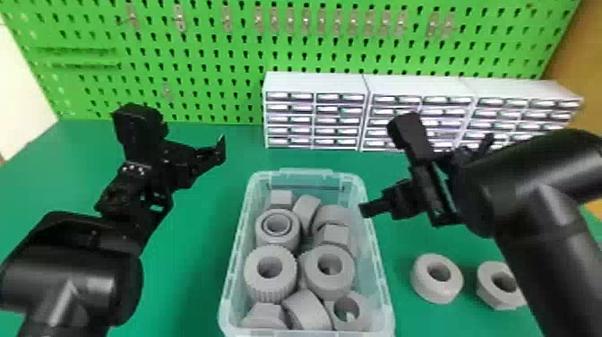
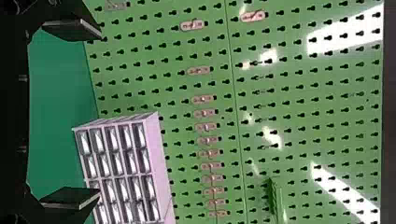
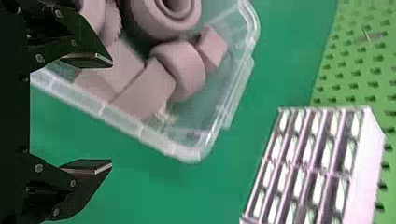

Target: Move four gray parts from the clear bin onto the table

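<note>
The clear bin [image 1: 383, 287] stands on the green table with several gray parts [image 1: 270, 271] inside, some ring-shaped. To its right on the table lie a gray ring [image 1: 436, 278] and a gray nut-like part [image 1: 498, 287], the latter partly behind my right arm. My right gripper [image 1: 427, 173] is above the table by the bin's right rim; in the right wrist view this gripper [image 3: 110, 113] stands open and empty, near the bin wall [image 3: 140, 133]. Left of the bin, my left gripper [image 1: 209, 157] is held up over the table; in the left wrist view that gripper [image 2: 96, 114] is open and empty.
White drawer cabinets [image 1: 316, 110] stand behind the bin along the back of the table [image 1: 192, 251]. A green pegboard [image 1: 215, 58] rises behind them, with small metal clips on it.
</note>
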Robot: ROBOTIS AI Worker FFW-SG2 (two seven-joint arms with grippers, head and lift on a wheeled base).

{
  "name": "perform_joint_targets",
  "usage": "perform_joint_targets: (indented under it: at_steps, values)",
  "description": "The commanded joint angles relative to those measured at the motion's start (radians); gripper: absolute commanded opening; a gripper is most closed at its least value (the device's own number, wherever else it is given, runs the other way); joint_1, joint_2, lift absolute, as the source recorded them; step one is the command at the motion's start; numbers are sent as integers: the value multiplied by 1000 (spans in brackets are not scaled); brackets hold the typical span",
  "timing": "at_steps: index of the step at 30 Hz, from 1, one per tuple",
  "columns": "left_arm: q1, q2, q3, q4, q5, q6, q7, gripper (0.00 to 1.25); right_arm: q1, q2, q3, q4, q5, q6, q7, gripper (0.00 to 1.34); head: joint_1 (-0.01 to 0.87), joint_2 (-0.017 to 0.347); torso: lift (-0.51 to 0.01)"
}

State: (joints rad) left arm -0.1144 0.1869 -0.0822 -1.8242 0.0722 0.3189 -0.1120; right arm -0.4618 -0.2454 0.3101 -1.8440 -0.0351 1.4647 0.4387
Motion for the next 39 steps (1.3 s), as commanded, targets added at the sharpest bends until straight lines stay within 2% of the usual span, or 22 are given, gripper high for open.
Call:
perform_joint_targets:
  at_steps: [1, 11, 18, 22, 27, 39]
  values:
    - [-1, 0, -4, 3, 0, 0, 0, 1143, -34, 0, 66, 6, -23, 20, 0, 838, 678, 34, -50]
    - [-1, 0, -2, 5, 1, 0, 0, 1143, -92, 17, 158, 66, -75, 20, 0, 839, 678, 34, -50]
    - [2, 0, 4, 6, 3, 3, 0, 1143, -123, 64, 191, 129, -83, 17, 0, 841, 678, 34, -50]
    - [2, 0, 10, 5, 6, 5, 0, 1143, -144, 80, 231, 161, -85, 16, 0, 841, 678, 34, -50]
    - [1, 0, 10, 5, 8, 6, 0, 1143, -153, 83, 259, 183, -94, 11, 0, 841, 678, 34, -50]
    - [1, 0, 13, 6, 11, 6, 0, 1143, -149, 83, 256, 189, -95, 10, 0, 839, 678, 34, -50]
